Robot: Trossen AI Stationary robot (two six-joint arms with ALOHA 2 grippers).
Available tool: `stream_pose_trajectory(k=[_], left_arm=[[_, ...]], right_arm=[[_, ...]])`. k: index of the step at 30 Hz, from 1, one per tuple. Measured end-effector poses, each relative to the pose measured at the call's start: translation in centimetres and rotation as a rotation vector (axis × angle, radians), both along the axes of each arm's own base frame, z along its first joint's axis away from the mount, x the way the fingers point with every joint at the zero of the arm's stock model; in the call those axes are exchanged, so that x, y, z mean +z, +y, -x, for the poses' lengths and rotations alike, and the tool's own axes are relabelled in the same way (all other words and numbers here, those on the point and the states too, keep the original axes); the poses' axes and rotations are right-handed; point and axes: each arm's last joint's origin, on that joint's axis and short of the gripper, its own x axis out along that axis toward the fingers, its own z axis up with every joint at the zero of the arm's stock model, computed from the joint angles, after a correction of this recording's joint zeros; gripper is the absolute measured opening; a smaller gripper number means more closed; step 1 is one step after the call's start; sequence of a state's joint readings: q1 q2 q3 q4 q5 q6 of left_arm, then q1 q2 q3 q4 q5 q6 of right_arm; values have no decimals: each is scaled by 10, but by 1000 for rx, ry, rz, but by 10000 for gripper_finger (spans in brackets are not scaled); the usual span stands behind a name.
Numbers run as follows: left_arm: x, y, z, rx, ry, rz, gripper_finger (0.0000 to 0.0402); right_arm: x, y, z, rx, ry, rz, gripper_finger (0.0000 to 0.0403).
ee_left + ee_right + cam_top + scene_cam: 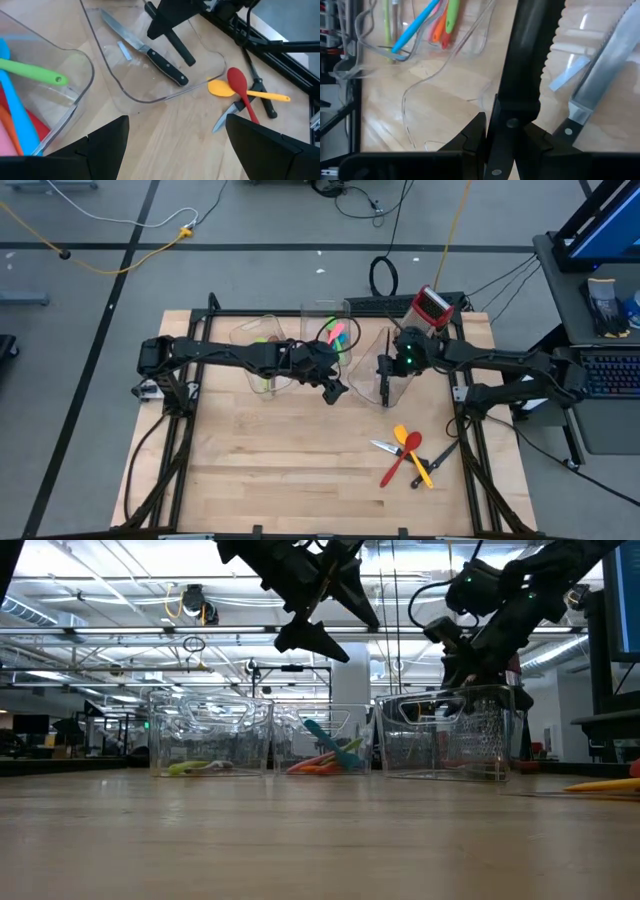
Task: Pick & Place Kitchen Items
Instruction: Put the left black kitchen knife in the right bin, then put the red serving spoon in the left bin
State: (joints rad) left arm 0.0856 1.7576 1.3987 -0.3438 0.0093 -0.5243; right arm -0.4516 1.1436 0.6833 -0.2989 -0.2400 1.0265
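Knives first: my right gripper (507,127) has its dark fingers clamped on a black-handled knife (527,65) with a serrated steel edge, held over the right-hand clear bin (388,370). Just beside that blade, on the bin's floor, lies a second knife (145,47), serrated steel with a riveted black handle; in the right wrist view its blade (605,65) runs alongside the one I hold. My left gripper (334,388) hovers over bare wood just forward of the middle bin (325,315), its two broad black fingers (105,145) spread wide with nothing between them. Behind it, that thin-walled transparent bin with rounded corners holds glossy plastic utensils: a green handle (35,71) with a hanging hole, a blue one (17,120), plus orange, red and pink pieces. Off to the near side of the right gripper's bin, loose on the pale butcher-block table (280,460), I see a red spoon (240,87) crossing a yellow spoon (235,90), with a small steel knife (385,447) and a black-handled tool (440,455) touching the pile. A red-topped metal grater (432,307) stands behind the right gripper.
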Motion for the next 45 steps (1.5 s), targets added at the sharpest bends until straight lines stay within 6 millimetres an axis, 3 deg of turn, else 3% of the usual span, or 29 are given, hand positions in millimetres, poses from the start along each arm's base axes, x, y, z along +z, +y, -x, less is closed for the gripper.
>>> stream_pose_trajectory(k=[29,38,45], left_arm=[[-2,4,2,-40,33,-52,338],[-3,9,3,-44,31,-41,338],[-3,9,2,-53,30,-31,338]], right_arm=[[-5,3,-3,7,93,-117,60],[-16,1,-7,15,145,-135,61],[-19,0,-9,13,161,-137,128]])
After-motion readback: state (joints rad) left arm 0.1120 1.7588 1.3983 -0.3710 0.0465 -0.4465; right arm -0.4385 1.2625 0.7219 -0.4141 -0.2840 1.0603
